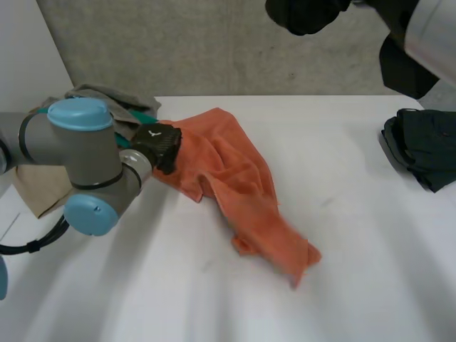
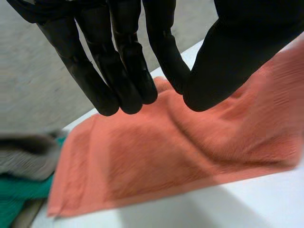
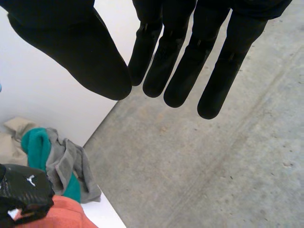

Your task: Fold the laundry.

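No fold showed yet: the orange towel [image 1: 228,171] lay rumpled, slanting from the table's [image 1: 356,299] far-left part toward its middle. The left hand [image 2: 118,57] was over the towel's far-left end, fingers straight, thumb apart, gripping nothing. The right hand [image 1: 306,14] hung high past the far edge, likewise spread (near no cloth). A heap of laundry [image 1: 107,100] crowded the far-left corner, and a dark garment [image 1: 424,146] sat at the right edge.
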